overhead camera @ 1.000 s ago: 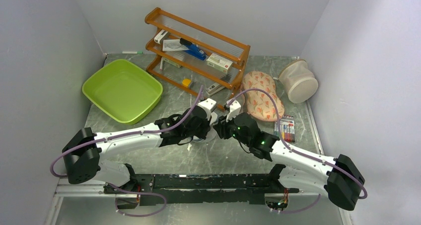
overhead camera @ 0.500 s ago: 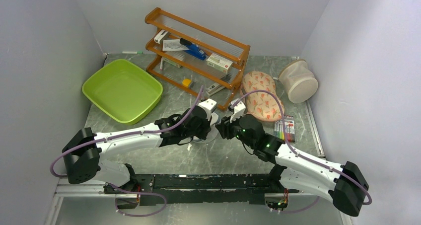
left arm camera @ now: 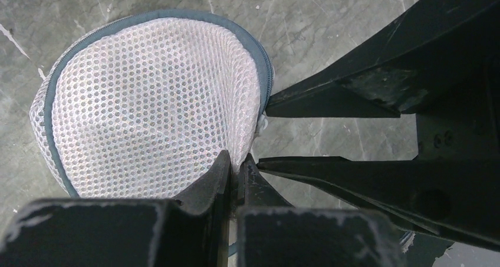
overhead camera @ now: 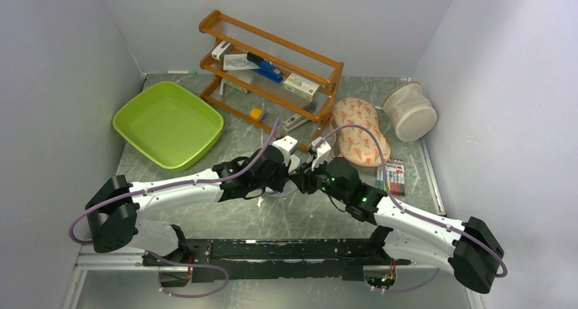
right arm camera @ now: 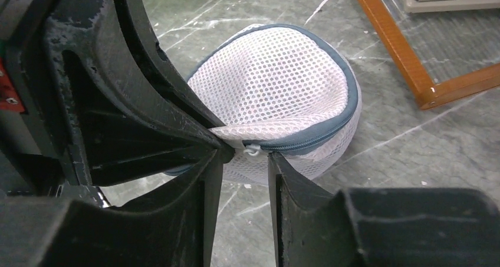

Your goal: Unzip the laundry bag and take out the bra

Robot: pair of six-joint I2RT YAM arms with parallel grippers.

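Near the middle of the overhead view, just below the wooden rack (overhead camera: 272, 70), both arms meet tip to tip over the laundry bag (right arm camera: 277, 96), which sits on the grey table (overhead camera: 272, 220) and is almost hidden beneath them from above. The left gripper (left arm camera: 236, 164) is clamped on a fold of mesh at the bag's rim, right beside the zip's end. The right gripper (right arm camera: 244, 158) has its fingers narrowly apart, straddling the small zip pull (right arm camera: 252, 150) without yet pinching it. The blue-grey zip (right arm camera: 321, 137) looks fully closed, and the bra cannot be made out through the mesh. This bag should handle as light, soft and floppy — it would buckle or slide if the zip were tugged alone, so the pinch at the rim is the sensible anchor. The tiny pull tab is the place to take hold, squarely, since it looks easy to slip off. Compared with half a second ago, the right gripper has moved back in leftward toward the left one — it had stood a little farther off — while the left arm has not shifted.
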